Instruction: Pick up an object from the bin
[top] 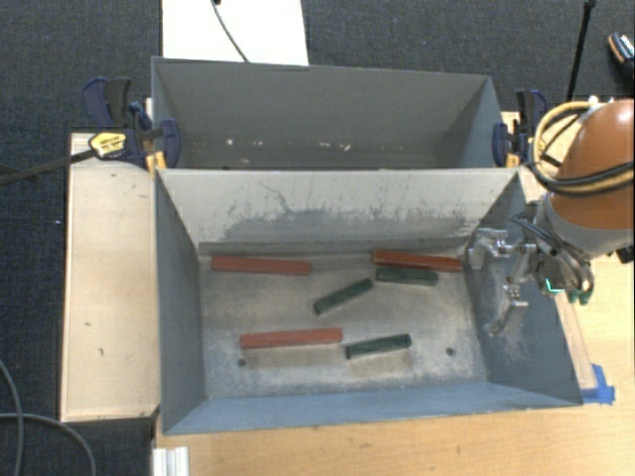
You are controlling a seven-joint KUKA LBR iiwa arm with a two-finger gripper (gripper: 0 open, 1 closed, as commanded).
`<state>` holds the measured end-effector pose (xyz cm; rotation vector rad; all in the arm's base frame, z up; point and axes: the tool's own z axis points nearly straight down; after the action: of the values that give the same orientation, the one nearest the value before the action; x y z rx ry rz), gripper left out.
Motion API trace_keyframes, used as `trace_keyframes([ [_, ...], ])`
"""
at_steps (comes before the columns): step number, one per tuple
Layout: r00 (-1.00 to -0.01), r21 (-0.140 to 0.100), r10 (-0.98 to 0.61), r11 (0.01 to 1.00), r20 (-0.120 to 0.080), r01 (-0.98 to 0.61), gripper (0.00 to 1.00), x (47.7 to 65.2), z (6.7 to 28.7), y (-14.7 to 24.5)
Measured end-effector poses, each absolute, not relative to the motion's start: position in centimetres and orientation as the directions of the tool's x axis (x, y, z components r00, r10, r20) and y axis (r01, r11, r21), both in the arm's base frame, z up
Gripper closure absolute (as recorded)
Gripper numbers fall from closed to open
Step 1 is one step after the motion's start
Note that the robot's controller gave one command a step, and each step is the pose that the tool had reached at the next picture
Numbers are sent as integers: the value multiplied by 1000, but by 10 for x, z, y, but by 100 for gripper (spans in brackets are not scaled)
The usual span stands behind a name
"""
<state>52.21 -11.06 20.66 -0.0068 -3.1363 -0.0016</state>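
Gripper (504, 310) at 3 o'clock against grey metal bin (179, 296) wall, claw width cannot be told; nearest, at 3 to 4 o'clock, red-brown straight bar just beside dark green straight bar, probably light, stiff, smooth: pinch across mid-length.

Noted dark grey short-pile carpet (60, 28) as flooring from 7 o'clock round through 12 to 2 o'clock, plain and uniform in tone. Recorded loose wiring: a thin black cable (223, 16) running in from the edge at 12 o'clock, a second cable (45, 166) crossing at 9 o'clock, a dark lead (584, 28) slanting down at 1 o'clock. Found a pale wooden tabletop (397, 449) along the edge at 5 to 6 o'clock, under even, soft lighting with faint shadows.
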Motion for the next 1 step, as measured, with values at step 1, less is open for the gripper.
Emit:
trace_keyframes([
  [1, -978, 5, -209, 978, 5, -209, 0, 502, 67, -3],
])
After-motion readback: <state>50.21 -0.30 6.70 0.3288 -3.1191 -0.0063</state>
